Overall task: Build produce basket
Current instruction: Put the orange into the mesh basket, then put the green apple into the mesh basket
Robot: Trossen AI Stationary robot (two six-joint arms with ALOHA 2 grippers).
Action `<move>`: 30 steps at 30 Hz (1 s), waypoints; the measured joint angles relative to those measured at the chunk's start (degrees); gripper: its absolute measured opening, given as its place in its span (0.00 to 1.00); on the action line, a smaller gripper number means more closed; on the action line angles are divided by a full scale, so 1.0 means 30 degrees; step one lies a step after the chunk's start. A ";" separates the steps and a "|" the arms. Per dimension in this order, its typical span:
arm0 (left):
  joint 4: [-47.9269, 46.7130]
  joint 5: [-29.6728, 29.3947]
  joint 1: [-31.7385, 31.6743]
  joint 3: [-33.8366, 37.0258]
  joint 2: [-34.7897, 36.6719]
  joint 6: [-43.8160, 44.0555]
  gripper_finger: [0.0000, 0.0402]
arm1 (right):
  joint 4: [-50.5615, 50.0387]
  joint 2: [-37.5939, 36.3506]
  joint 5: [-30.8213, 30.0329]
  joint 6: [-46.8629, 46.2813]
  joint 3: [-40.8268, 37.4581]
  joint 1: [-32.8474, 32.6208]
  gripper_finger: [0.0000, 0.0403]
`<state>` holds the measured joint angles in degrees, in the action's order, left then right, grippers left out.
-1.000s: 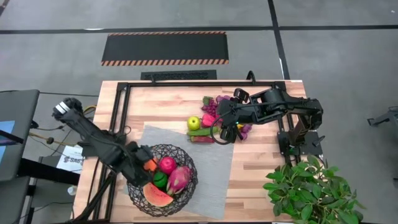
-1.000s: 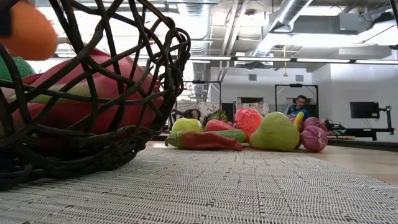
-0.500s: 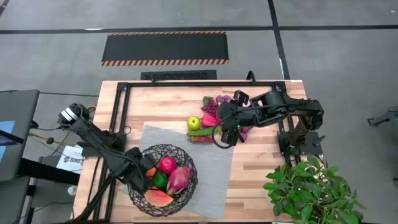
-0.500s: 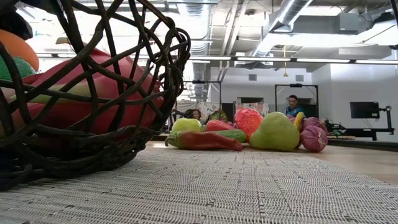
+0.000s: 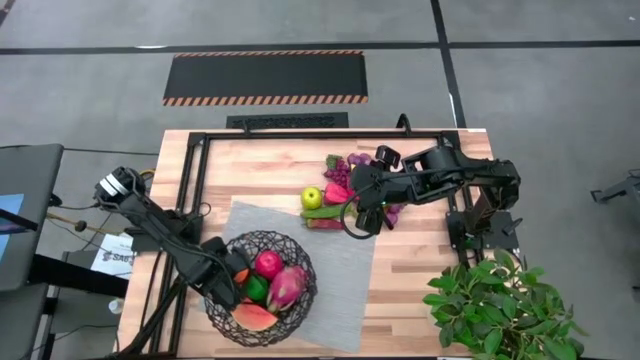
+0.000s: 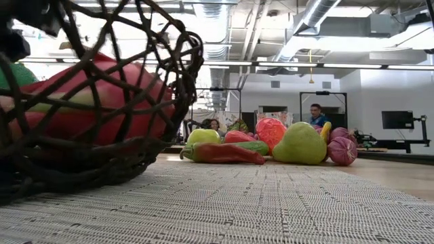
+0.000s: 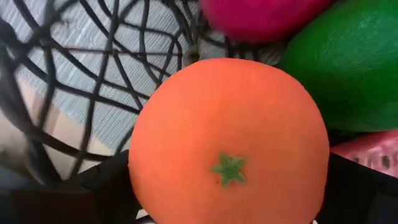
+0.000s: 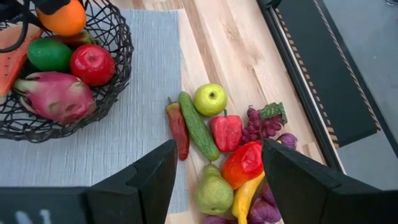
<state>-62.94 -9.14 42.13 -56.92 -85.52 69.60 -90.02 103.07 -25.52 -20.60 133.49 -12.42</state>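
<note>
Grey mat [image 5: 340, 285] under basket [image 5: 300, 300] with orange [image 7: 230, 140] in left claw [image 5: 228, 275].

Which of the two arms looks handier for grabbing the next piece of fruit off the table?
The right one, probably. Its open gripper hangs well above the loose pile, near the pear and red pepper. The left gripper is at the basket, letting go of the orange.

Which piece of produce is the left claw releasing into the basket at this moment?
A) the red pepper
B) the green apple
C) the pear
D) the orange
D: in the left wrist view the orange sits between the left claw's dark fingers, above the wire basket; the right wrist view shows it there too.
</note>
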 joint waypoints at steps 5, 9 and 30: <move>0.0321 0.0123 0.0000 0.0355 -0.0004 -0.0065 0.90 | 0.0000 0.0000 0.0000 0.0000 0.0000 0.0005 0.63; 0.0338 -0.0006 -0.0158 0.0355 0.0000 -0.0011 0.94 | 0.0000 0.0000 0.0000 0.0000 0.0000 0.0005 0.63; -0.1132 -0.4931 -0.3253 -0.4498 0.0058 -0.4353 0.96 | 0.0000 0.0000 0.0000 0.0355 0.0000 0.0005 0.63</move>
<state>-66.33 -23.94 32.37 -70.42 -85.34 56.54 -90.02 103.07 -25.52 -19.54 133.49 -12.40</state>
